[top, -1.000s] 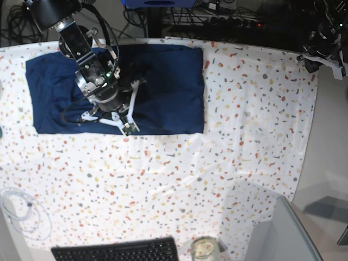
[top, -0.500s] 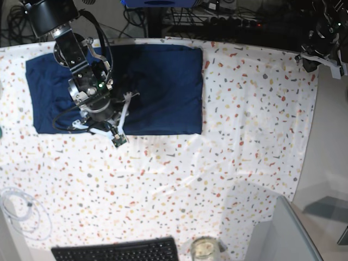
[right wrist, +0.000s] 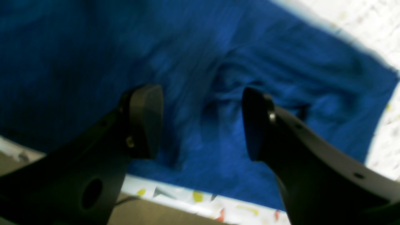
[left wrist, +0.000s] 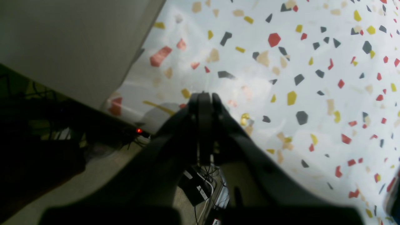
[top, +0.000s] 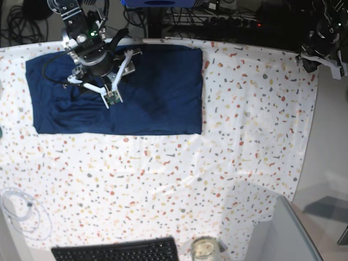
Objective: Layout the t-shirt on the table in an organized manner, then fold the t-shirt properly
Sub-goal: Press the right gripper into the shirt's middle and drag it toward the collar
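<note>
Pulled back toward the far edge: right tool (right wrist: 200, 120), spread and empty, above folded t-shirt (top: 157, 87) on desk (top: 217, 163), likely freeing the fold. Left tool (left wrist: 202, 103) pressed together, parked aside.

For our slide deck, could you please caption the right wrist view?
Open right hand above the folded navy t-shirt on the speckled table.
</note>
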